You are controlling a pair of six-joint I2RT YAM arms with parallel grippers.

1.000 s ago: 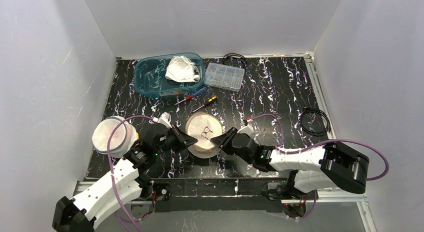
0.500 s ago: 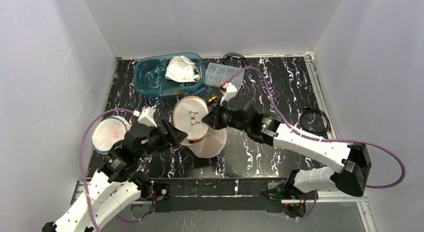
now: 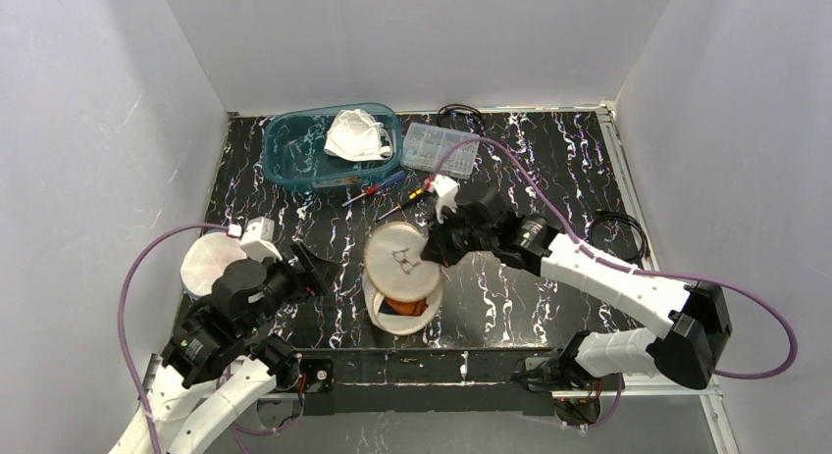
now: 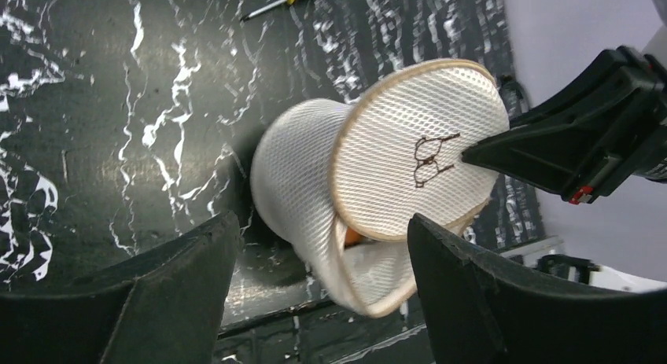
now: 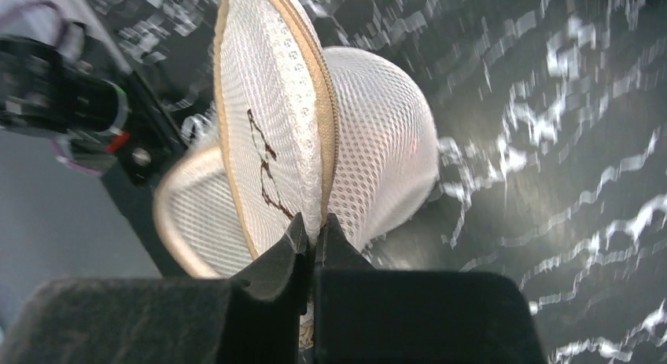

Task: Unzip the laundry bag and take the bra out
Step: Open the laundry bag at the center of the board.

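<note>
My right gripper (image 3: pixel 430 246) is clamped on the flap (image 3: pixel 397 260) of the bag (image 3: pixel 404 317), front centre. Left gripper (image 3: pixel 316 269) jaws apart, clear. Risk: thin mesh slips, flap drops over the bra (image 3: pixel 400 303), probably that orange bit inside.

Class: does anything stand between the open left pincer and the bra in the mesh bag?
Partly. The right pincer holds the bag's lid up, but it hangs over the opening, and the bag's mesh wall faces the left pincer. Only an orange patch, likely the bra, shows in the gap.
</note>
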